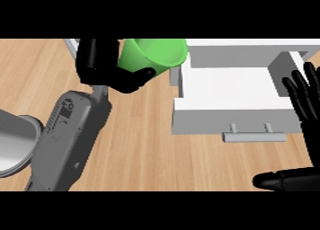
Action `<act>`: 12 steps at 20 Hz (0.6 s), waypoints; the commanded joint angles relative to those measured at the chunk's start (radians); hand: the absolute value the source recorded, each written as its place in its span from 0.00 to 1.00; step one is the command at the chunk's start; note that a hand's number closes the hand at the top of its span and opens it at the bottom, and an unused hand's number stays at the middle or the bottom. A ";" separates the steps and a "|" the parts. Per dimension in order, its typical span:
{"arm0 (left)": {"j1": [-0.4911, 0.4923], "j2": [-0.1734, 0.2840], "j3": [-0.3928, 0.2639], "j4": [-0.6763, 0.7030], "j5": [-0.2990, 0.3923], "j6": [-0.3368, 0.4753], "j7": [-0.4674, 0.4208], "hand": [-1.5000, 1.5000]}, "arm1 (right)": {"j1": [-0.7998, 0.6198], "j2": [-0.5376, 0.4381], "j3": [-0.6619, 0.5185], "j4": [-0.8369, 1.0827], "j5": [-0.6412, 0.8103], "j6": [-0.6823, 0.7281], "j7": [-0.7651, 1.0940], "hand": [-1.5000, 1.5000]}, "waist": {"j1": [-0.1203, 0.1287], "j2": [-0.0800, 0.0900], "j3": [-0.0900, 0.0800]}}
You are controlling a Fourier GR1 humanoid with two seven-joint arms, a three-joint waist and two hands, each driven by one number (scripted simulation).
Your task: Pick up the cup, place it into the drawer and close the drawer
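Left robot hand (108,67) curled round green cup (154,56), thumb hooked under its side. Cup held tilted, mouth facing up-right, above far table (149,152) edge, just left of open white drawer (232,83). Key relation: drawer cavity lies directly right of cup, so next move looks like short carry rightward, then lower in. Left hand does the work. Right robot hand (312,105) open, fingers straight, resting at drawer's right side, nearer handle (253,136) for closing later.
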 commanded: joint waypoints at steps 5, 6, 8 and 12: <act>-0.167 -0.053 0.012 0.201 -0.057 0.025 0.004 1.00 | -0.012 0.013 0.014 -0.004 0.006 -0.014 0.017 0.00 | -0.002 0.001 0.000; -0.193 -0.059 -0.001 0.193 -0.068 0.059 0.030 1.00 | -0.024 0.020 0.036 -0.090 0.020 -0.059 0.106 0.00 | -0.004 0.000 0.000; -0.267 -0.060 0.003 0.300 -0.067 0.083 0.007 1.00 | -0.011 0.003 -0.008 0.057 -0.009 0.019 -0.043 0.00 | -0.010 0.005 0.000; -0.343 -0.060 -0.080 0.386 -0.002 0.161 0.009 1.00 | 0.005 0.034 0.055 0.011 0.062 -0.013 -0.036 0.00 | -0.017 0.004 0.000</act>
